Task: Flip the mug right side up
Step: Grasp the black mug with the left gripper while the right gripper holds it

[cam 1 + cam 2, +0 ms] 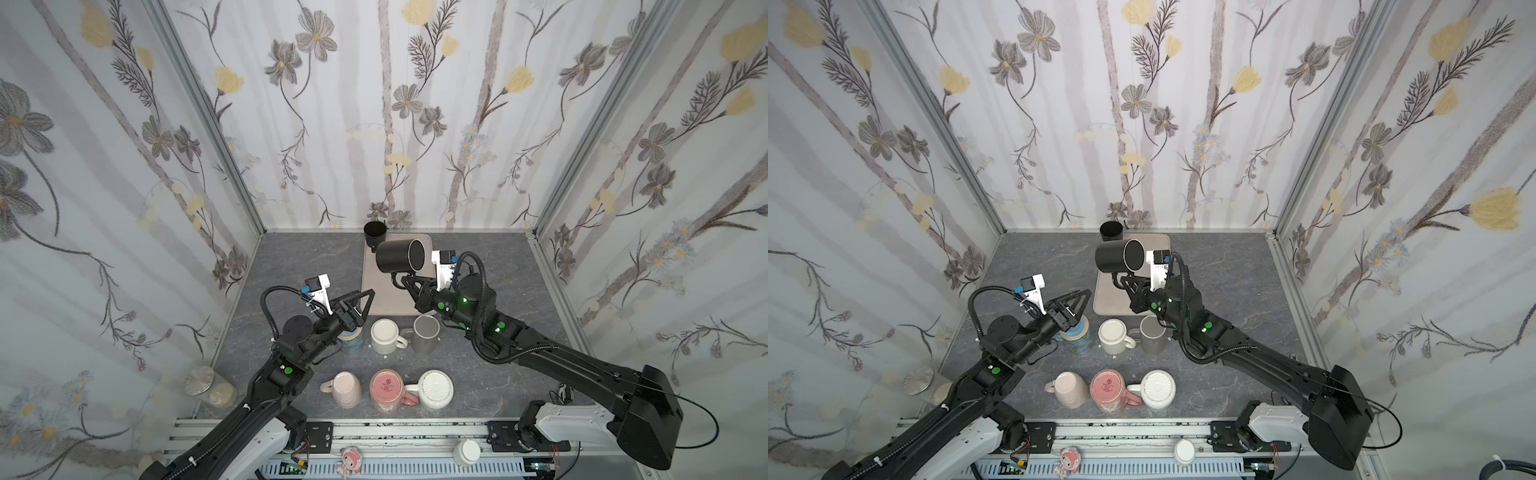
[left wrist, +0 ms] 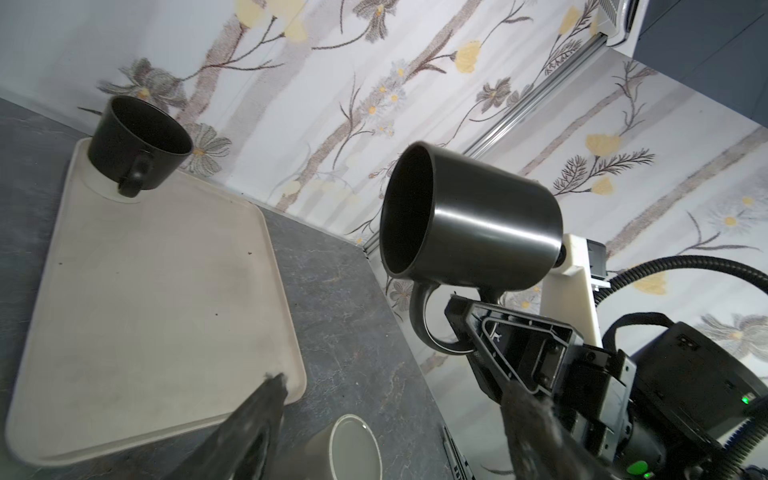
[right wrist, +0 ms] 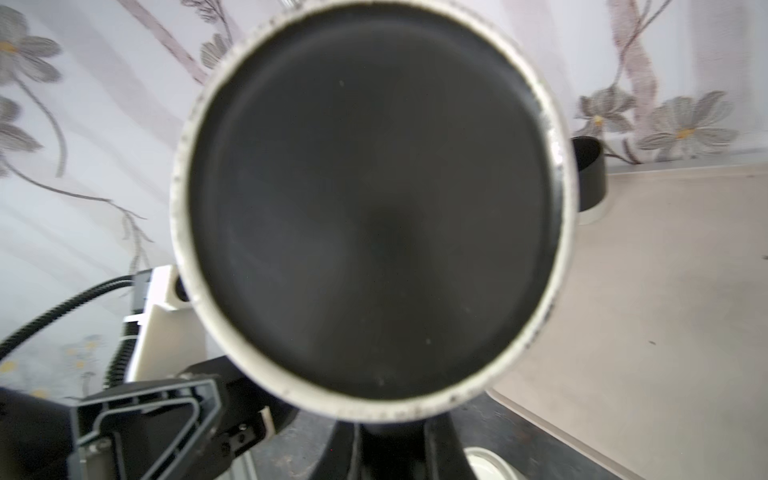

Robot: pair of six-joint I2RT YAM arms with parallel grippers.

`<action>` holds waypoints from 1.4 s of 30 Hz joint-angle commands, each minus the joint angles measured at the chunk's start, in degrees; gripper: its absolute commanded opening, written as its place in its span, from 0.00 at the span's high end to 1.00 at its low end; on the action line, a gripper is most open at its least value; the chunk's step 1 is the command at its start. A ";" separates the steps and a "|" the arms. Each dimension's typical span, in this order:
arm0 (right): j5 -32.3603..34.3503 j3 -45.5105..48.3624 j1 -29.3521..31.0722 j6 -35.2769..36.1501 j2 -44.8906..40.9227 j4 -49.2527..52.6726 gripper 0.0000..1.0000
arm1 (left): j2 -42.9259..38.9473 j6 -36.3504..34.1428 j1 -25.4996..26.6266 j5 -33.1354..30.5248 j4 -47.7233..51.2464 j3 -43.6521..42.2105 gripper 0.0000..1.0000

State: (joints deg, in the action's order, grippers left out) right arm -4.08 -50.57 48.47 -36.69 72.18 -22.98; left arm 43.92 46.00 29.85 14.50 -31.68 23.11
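- The grey table (image 1: 299, 266) carries a beige tray (image 1: 384, 297) at its far middle. Several other mugs stand nearer, among them a white mug (image 1: 384, 334) that is upside down and a grey mug (image 1: 426, 332) with its mouth up.
- The black mug (image 1: 395, 257), the thing of the task, is in the air above the far part of the tray and touches nothing but the gripper. It lies on its side: the mouth looks to the left, the pale-ringed base looks to the right, and the handle hangs below.
- The right gripper (image 1: 409, 284) comes from the near right. Its jaws are closed on the handle of the black mug, and this is the only hold on it.
- The left gripper (image 1: 365, 296) hovers at the near left corner of the tray. Its fingers are spread apart and hold nothing.
- A small black cup (image 1: 375, 235) stands mouth up on the far left corner of the tray, just beside the lifted mug.
- The step in hand, as I judge it, is the turning itself, and it looks about half done.
- The next move calls for the left gripper to come in and take the mug. After this the mug should go down mouth up on a bare part of the tray, clear of the small black cup. Because the hold is only on the handle, the mug may swing, so the turn should be slow.
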 commanded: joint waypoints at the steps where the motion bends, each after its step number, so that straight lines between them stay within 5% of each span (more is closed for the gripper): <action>1: -8.56 -0.12 -0.01 -5.70 1.73 -19.46 1.00 | 1.94 2.42 0.12 3.95 -11.25 -0.20 0.23; 12: -15.79 0.23 1.18 -11.31 4.37 -25.03 1.00 | 4.84 3.83 0.21 6.27 -23.64 -1.95 0.60; 22: -19.73 1.43 1.54 -15.26 6.77 -30.26 1.00 | 5.48 6.44 0.21 8.72 -30.97 -2.55 0.67; 30: -20.24 1.57 1.98 -16.22 8.06 -31.44 1.00 | 5.75 6.82 0.28 8.21 -30.28 -2.54 0.70; 39: -19.18 2.57 1.89 -15.36 7.15 -30.08 1.00 | 5.63 5.88 0.31 5.69 -25.36 -0.84 1.00; 42: -17.10 3.07 1.77 -12.85 5.41 -26.26 0.84 | 5.57 3.14 0.34 3.73 -17.27 2.11 1.00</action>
State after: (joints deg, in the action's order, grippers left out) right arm -22.57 -47.79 50.24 -52.12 79.11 -48.75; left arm 49.65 52.77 30.30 20.93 -53.65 22.90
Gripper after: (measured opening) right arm 0.139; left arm 0.127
